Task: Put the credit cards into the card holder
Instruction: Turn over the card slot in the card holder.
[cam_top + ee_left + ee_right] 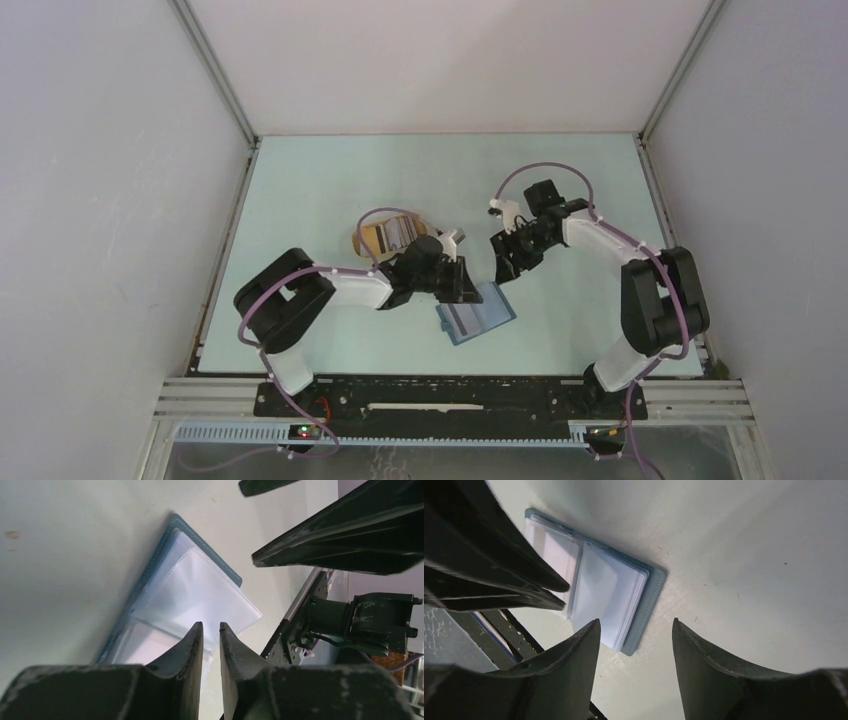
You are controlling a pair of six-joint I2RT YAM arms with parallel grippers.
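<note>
Claws: both close to holder [478,315], one on each side.
Left claw [211,628]: fingers almost together, only a thin gap (if something is pinched, I cannot tell); tips just over the clear sleeves.
Right claw [635,623]: spread wide, nothing between.
Holder: lies opened on table [330,180].
Cards [397,232]: in tan tray [360,240], behind left claw.
</note>
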